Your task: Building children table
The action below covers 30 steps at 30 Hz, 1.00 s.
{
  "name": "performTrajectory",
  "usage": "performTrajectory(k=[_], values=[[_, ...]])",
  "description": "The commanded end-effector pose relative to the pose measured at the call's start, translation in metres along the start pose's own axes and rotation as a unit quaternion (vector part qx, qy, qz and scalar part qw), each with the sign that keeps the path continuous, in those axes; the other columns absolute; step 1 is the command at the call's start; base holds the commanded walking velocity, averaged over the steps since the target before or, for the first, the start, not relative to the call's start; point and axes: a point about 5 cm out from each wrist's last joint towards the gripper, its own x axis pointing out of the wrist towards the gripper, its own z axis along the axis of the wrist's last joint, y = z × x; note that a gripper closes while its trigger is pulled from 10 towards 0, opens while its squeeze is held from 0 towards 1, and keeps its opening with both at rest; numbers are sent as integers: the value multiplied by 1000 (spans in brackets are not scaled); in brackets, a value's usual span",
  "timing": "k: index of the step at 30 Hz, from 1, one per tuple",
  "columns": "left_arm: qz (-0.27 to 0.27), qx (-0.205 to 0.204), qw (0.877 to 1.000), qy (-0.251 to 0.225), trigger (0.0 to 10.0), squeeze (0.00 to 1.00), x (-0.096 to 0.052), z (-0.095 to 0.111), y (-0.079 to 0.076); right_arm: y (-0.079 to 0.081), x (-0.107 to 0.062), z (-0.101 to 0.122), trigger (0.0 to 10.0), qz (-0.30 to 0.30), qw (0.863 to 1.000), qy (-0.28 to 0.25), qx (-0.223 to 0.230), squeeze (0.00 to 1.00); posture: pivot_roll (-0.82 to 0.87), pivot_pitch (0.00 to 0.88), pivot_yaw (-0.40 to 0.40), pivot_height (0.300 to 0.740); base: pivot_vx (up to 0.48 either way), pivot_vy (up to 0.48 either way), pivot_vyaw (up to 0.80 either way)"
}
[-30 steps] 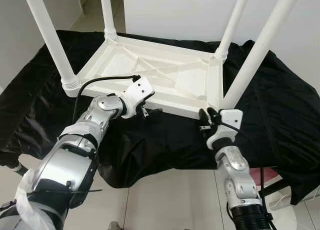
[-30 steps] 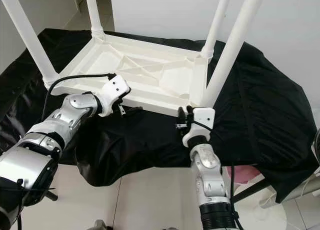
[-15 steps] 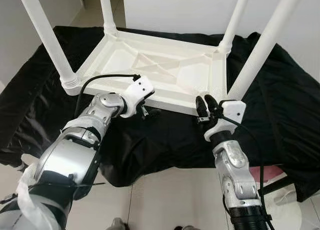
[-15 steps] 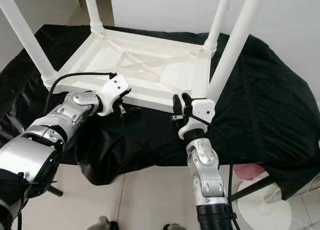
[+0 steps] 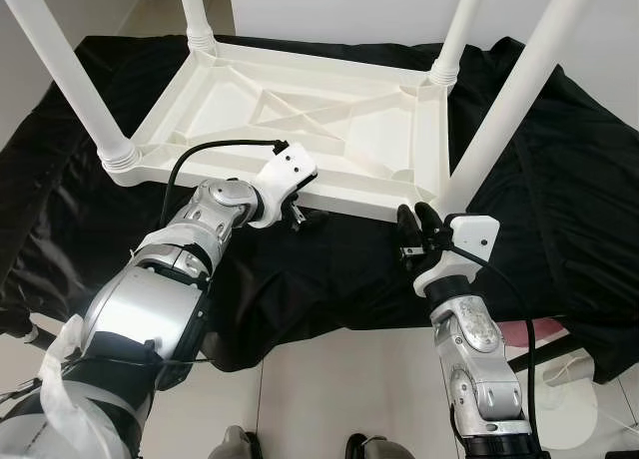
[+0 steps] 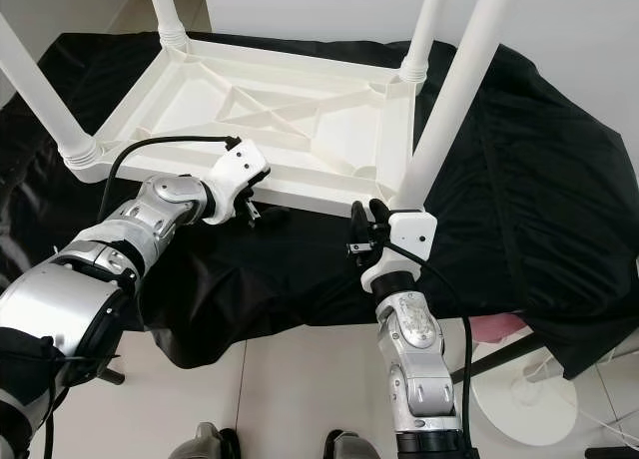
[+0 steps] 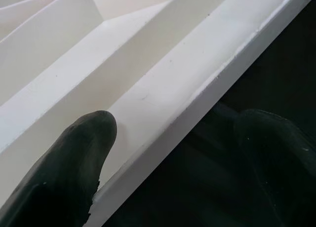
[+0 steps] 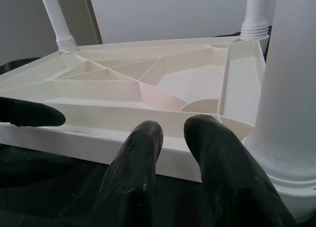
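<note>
A white plastic children's table [image 5: 349, 198] lies upside down on a black cloth, its legs pointing up. My left gripper [image 5: 305, 220] is at the middle of the near rim [image 7: 187, 84]. It is open: one finger [image 7: 74, 158] rests on the rim and the other hangs outside over the cloth. My right gripper [image 5: 413, 220] is partly open and holds nothing; its fingertips [image 8: 138, 158] sit just in front of the near rim, beside the near right leg [image 8: 291, 89]. The left gripper's finger [image 8: 29, 113] also shows over the rim in the right wrist view.
The black cloth [image 5: 559, 200] drapes over the support and hangs past its front edge. Pale tiled floor [image 5: 329, 399] lies below me. A round white base [image 6: 519, 399] and something pink [image 6: 489, 327] stand at the lower right. A white wall rises behind.
The camera has tilted down and shifted. My right gripper rose to the near rim half a second ago and sits a little lower now. The left gripper has stayed at the rim.
</note>
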Motion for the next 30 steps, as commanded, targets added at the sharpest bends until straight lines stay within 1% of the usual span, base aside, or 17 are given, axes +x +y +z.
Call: performTrajectory(k=[1, 3, 4, 7, 8, 9, 11, 12, 15, 17, 19, 20, 24, 26, 27, 29, 30], values=[[41, -1, 999, 34, 10000, 0, 0, -15, 0, 1, -1, 1, 10000, 2, 1000, 1, -1, 0, -150, 181, 23, 740, 0, 0, 0], [-3, 14, 998, 53, 10000, 0, -2, -23, -6, 0, 1, 1, 10000, 2, 1000, 3, -1, 0, -138, 176, 25, 740, 0, 0, 0], [-15, 19, 998, 60, 10000, 0, -4, -26, -7, 0, 1, 1, 10000, 1, 1000, 4, -1, 0, -138, 176, 25, 740, 0, 0, 0], [-67, 35, 995, 63, 10000, 0, -9, -33, -11, 0, 3, 0, 10000, 1, 1000, 4, -2, 0, -122, 166, 33, 740, 0, 0, 0], [-67, 35, 995, 63, 10000, 0, -9, -33, -11, 0, 3, 0, 10000, 1, 1000, 4, -2, 0, -122, 166, 33, 740, 0, 0, 0], [-82, 39, 994, 62, 10000, 0, -11, -35, -12, 0, 4, 0, 10000, 0, 1000, 4, -2, 0, -122, 166, 33, 740, 0, 0, 0], [-120, 48, 989, 73, 10000, 0, -17, -43, -15, 0, 6, 0, 10000, -1, 1000, 2, 1, 0, -112, 155, 40, 740, 0, 0, 0], [-120, 48, 989, 73, 10000, 0, -17, -43, -15, 0, 6, 0, 10000, -1, 1000, 2, 1, 0, -112, 155, 40, 740, 0, 0, 0], [-157, 50, 983, 76, 10000, 0, -24, -52, -20, 2, 9, -2, 10000, -1, 1000, 0, 6, 0, -97, 139, 44, 740, 0, 0, 0], [-168, 48, 982, 73, 10000, 0, -24, -54, -23, 2, 11, -2, 10000, 0, 1000, -1, 7, 0, -94, 136, 44, 740, 0, 0, 0], [-174, 47, 981, 71, 10000, 0, -24, -55, -25, 3, 12, -3, 10000, 0, 1000, -1, 8, 0, -94, 136, 44, 740, 0, 0, 0], [-187, 46, 979, 68, 10000, 0, -23, -58, -30, 3, 15, -3, 10000, 1, 1000, -4, 10, 0, -88, 128, 49, 740, 0, 0, 0], [-199, 42, 977, 65, 10000, 0, -22, -60, -35, 2, 16, -2, 10000, 1, 1000, -5, 10, 0, -83, 122, 49, 740, 0, 0, 0], [-216, 44, 974, 57, 10000, 0, -21, -63, -43, 0, 18, -2, 10000, -2, 1000, -7, 9, 0, -79, 118, 53, 740, 0, 0, 0], [-216, 44, 974, 57, 10000, 0, -21, -63, -43, 0, 18, -2, 10000, -2, 1000, -7, 9, 0, -79, 118, 53, 740, 0, 0, 0], [-238, 42, 969, 44, 10000, 0, -19, -63, -52, -5, 19, -2, 10000, -11, 1000, -10, 7, 0, -75, 111, 55, 740, 0, 0, 0], [-238, 42, 969, 44, 10000, 0, -19, -63, -52, -5, 19, -2, 10000, -11, 1000, -10, 7, 0, -75, 111, 55, 740, 0, 0, 0]])
